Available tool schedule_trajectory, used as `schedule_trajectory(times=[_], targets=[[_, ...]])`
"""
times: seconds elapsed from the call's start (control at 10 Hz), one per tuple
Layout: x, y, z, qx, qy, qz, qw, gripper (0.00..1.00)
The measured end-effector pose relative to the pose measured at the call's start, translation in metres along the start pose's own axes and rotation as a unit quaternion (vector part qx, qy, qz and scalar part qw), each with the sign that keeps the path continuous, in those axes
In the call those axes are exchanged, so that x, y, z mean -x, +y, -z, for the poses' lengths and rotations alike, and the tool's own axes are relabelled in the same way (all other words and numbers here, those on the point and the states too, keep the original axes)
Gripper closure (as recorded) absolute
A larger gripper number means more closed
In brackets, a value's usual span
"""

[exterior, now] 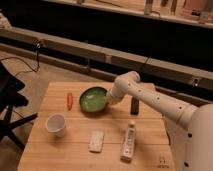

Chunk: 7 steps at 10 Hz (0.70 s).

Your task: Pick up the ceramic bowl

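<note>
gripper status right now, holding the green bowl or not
Gripper: at the right rim of the ceramic bowl on the table; a hold cannot be told.
</note>
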Motion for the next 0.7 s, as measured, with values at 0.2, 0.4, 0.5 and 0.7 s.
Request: schedule_trajectory(times=[0.2,0.4,0.5,0.7], targets=[[-0.007,0.003,-0.007,0.066,0.013,0.009,0.9977,0.79],[-0.009,0.006,0.001,0.090,0.016,0.011,0.9958,0.83],[-0.007,-0.003,0.011,0.074,0.008,0.014,0.9971,0.95],[-0.012,-0.011,0.036,0.049,0.011,0.018,0.9986,1.00]])
